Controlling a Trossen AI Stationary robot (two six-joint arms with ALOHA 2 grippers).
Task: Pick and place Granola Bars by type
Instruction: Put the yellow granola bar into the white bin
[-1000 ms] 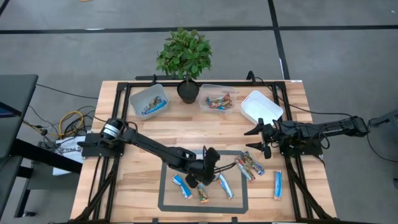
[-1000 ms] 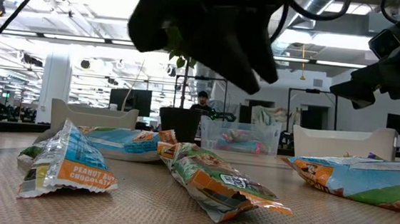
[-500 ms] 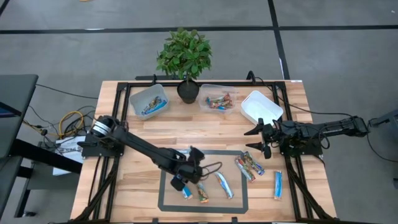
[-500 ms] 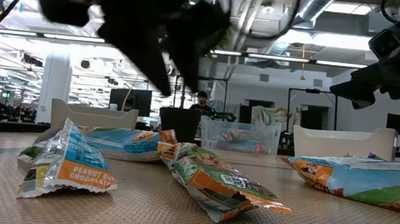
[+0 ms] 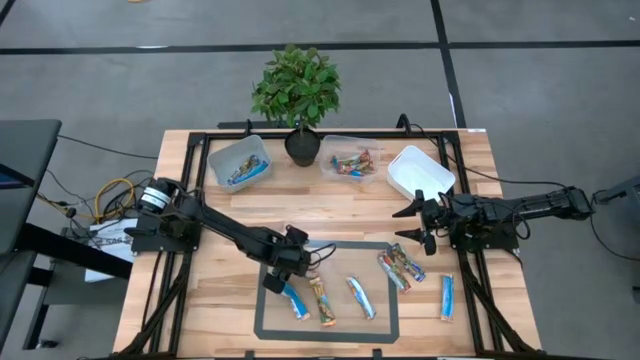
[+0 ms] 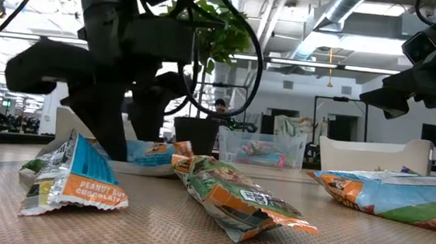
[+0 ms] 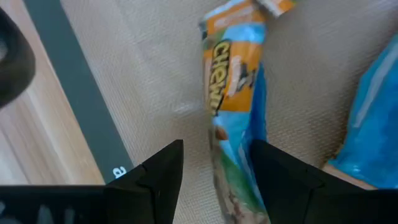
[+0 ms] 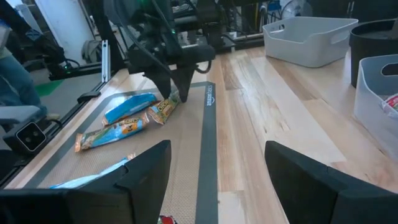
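Several granola bars lie flat on the grey mat (image 5: 380, 325): a blue-and-white one (image 5: 294, 301) nearest its left border, a multicoloured one (image 5: 322, 300), another blue one (image 5: 360, 297), a multicoloured pair (image 5: 400, 268), and a blue one (image 5: 447, 297) on the wood. My left gripper (image 5: 283, 275) is open and low over another bar behind the leftmost one. In the left wrist view its fingers (image 7: 214, 180) stand on either side of an orange, blue and green bar (image 7: 231, 99). My right gripper (image 5: 412, 221) hovers open by the table's right side. My left gripper comes down from above with one finger (image 7: 158, 177) on each side of the bar's end (image 7: 231, 186), across its length. The bar lies flat on the mat. I cannot tell whether the fingers touch it.
Along the far edge stand a grey tub with blue bars (image 5: 240, 162), a potted plant (image 5: 300, 95), a clear tub with multicoloured bars (image 5: 350, 162) and a white tub (image 5: 420, 172). Black frame rails (image 5: 190, 170) run along both table sides. A person shows far behind (image 6: 221, 107).
My left gripper has moved from the mat's middle toward the table's left and come down over another bar behind the leftmost one, staying open. The multicoloured bar it stood over now shows in full. My right arm has kept still.
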